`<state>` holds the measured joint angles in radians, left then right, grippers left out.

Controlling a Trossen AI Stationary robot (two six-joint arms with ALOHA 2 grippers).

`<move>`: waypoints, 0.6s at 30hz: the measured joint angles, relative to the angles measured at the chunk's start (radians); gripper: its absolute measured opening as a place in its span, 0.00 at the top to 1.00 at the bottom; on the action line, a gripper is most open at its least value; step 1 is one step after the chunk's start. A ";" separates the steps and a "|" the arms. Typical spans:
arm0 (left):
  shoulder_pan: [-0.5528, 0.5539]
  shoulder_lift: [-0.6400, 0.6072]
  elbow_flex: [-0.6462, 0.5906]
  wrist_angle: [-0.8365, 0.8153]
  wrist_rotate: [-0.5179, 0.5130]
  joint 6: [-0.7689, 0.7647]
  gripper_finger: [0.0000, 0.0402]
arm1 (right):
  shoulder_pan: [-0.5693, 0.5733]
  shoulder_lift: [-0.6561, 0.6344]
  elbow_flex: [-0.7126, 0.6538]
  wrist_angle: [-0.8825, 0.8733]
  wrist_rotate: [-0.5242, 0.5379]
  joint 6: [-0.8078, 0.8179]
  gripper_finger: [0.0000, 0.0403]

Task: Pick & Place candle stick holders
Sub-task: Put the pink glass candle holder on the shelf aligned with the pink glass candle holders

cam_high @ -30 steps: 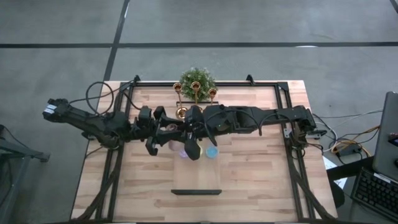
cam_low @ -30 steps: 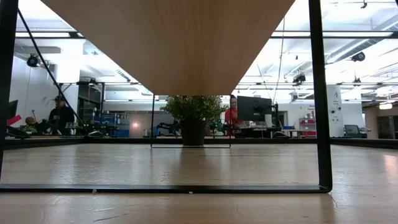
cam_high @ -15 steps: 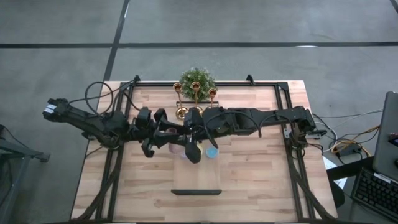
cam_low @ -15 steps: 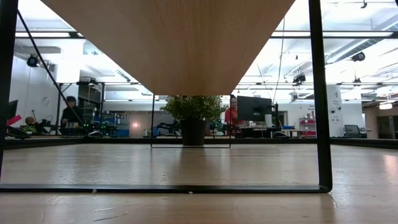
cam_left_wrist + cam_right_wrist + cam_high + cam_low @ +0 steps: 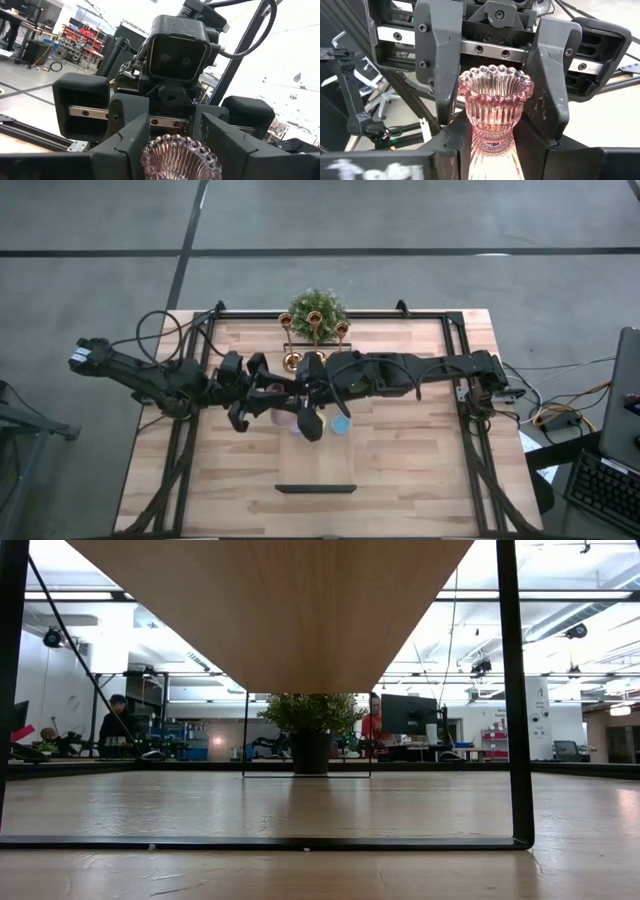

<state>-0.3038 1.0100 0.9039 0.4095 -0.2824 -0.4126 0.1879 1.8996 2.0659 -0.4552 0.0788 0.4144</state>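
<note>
Shift since a second ago: both wrists have stayed almost still over mid-table; in the room behind, a person (image 5: 115, 718) has stepped slightly sideways.
Table (image 5: 400, 470): wooden top in a black frame, with the work gathered at its centre.
Left arm (image 5: 150, 380): stretched in from its side to meet the other arm.
Right arm (image 5: 430, 368): reaching across likewise, so the two tools face each other.
Plant (image 5: 303, 308): at the far edge, no part of the task.
Gold holders (image 5: 314, 318): standing by the plant, well clear of both grippers.
Right gripper (image 5: 492, 160): fingers narrowed on the lower stem of the pink glass holder (image 5: 496, 100), keeping it upright and off the table.
Left gripper (image 5: 495, 120): facing it head-on, fingers part open just short of the beaded cup; this looks like a hand-over, with only the right gripper holding the piece so far.
Blue holder (image 5: 341, 424): on the table just beside the meeting grippers, awaiting its turn by my reading.
</note>
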 joint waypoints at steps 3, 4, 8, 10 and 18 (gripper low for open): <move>0.000 -0.001 0.000 0.000 -0.005 0.001 0.54 | 0.000 0.000 0.000 0.000 0.000 0.006 0.72; 0.000 -0.001 0.000 0.000 -0.005 0.001 0.54 | 0.000 0.000 0.000 -0.001 0.001 0.006 0.72; 0.000 -0.001 0.001 0.000 -0.005 0.000 0.57 | 0.000 0.000 0.000 -0.001 0.002 0.002 0.70; 0.000 -0.001 0.001 0.000 -0.005 0.000 0.58 | 0.000 0.000 0.000 0.001 0.003 -0.004 0.70; 0.000 -0.002 -0.006 0.009 0.000 -0.004 0.51 | -0.005 0.000 -0.001 0.030 0.000 -0.025 0.74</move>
<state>-0.3035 1.0080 0.8982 0.4185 -0.2825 -0.4162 0.1832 1.8996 2.0651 -0.4254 0.0792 0.3890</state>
